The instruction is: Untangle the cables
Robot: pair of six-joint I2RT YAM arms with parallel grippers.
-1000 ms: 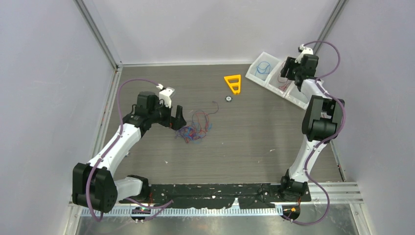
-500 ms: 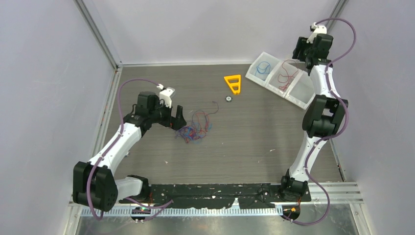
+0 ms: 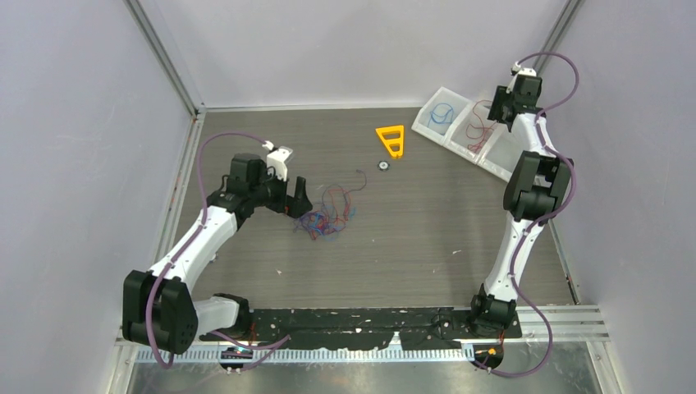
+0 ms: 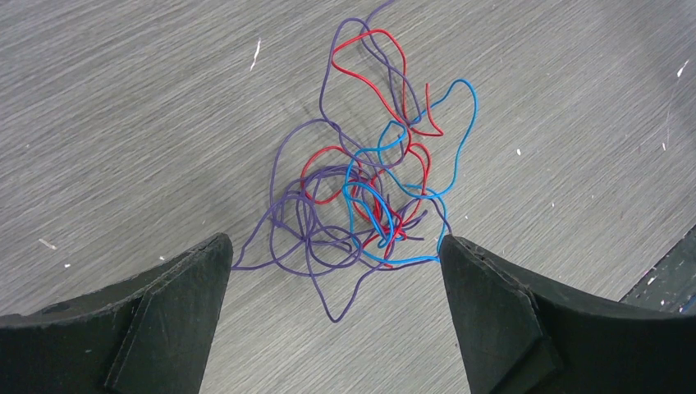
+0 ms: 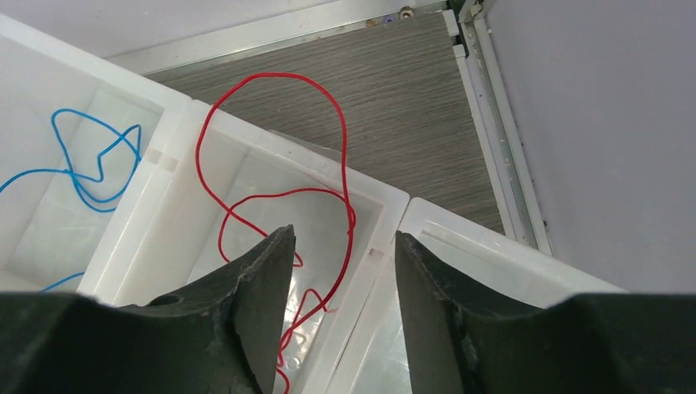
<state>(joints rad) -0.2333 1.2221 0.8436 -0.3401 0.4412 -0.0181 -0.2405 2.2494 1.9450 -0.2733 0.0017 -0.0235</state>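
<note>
A tangled clump of thin red, blue and purple cables (image 3: pixel 327 215) lies on the table's middle left; it also shows in the left wrist view (image 4: pixel 365 197). My left gripper (image 3: pixel 294 199) is open, just left of the clump, its fingertips (image 4: pixel 209 254) flanking the clump's near edge with nothing held. A loose purple cable (image 3: pixel 359 176) trails out of the clump. My right gripper (image 3: pixel 491 113) is open and empty above the white bins, over the wall between the middle and right bins (image 5: pixel 386 238). A red cable (image 5: pixel 320 193) lies in the middle bin, partly over its rim. A blue cable (image 5: pixel 86 168) lies in the left bin.
Three white bins (image 3: pixel 462 123) stand in a row at the back right corner. An orange plastic triangle (image 3: pixel 392 140) and a small round disc (image 3: pixel 383 165) lie near the back middle. Enclosure walls and metal rails bound the table.
My right arm rose from the bins and then came down a little, leaving the red cable in the middle bin. My left arm and the clump have not moved.
</note>
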